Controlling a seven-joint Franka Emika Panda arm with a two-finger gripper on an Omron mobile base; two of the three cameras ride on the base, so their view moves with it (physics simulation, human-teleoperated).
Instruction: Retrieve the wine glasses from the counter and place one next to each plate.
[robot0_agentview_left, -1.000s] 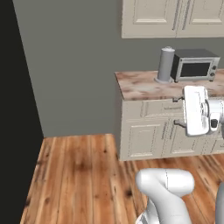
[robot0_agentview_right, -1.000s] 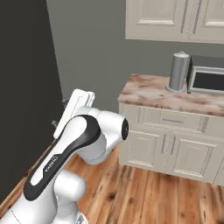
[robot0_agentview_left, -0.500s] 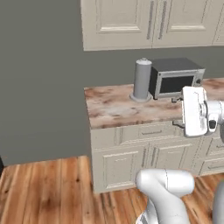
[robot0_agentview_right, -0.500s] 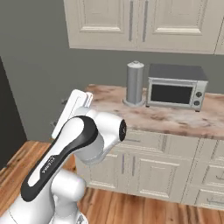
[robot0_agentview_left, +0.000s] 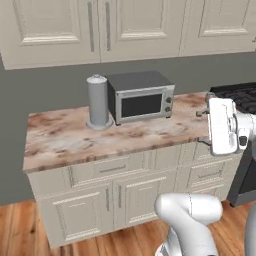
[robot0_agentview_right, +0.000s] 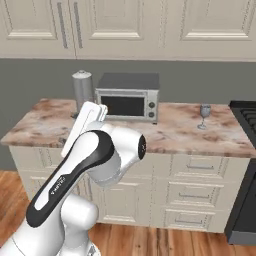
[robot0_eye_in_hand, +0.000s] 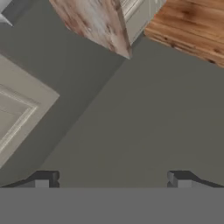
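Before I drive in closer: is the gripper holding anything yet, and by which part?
Nothing is held. The gripper is open with only grey wall between its fingertips; a wine glass stands on the counter.

Counter (robot0_agentview_right: 175, 137) right part bare round wine glass (robot0_agentview_right: 204, 116); toaster oven (robot0_agentview_right: 127, 102), canister (robot0_agentview_right: 83, 88) crowd left-rear.

The counter (robot0_agentview_right: 170, 135) bears a toaster oven (robot0_agentview_right: 127, 103), canister (robot0_agentview_right: 83, 89) and 1 wine glass (robot0_agentview_right: 205, 115).

Base driven rightward along the counter (robot0_agentview_right: 165, 135)
The counter, microwave (robot0_agentview_left: 141, 96) and grey canister (robot0_agentview_left: 98, 101) are now seen more centrally; a wine glass (robot0_agentview_right: 204, 116) and stove (robot0_agentview_right: 247, 125) have been brought into view.
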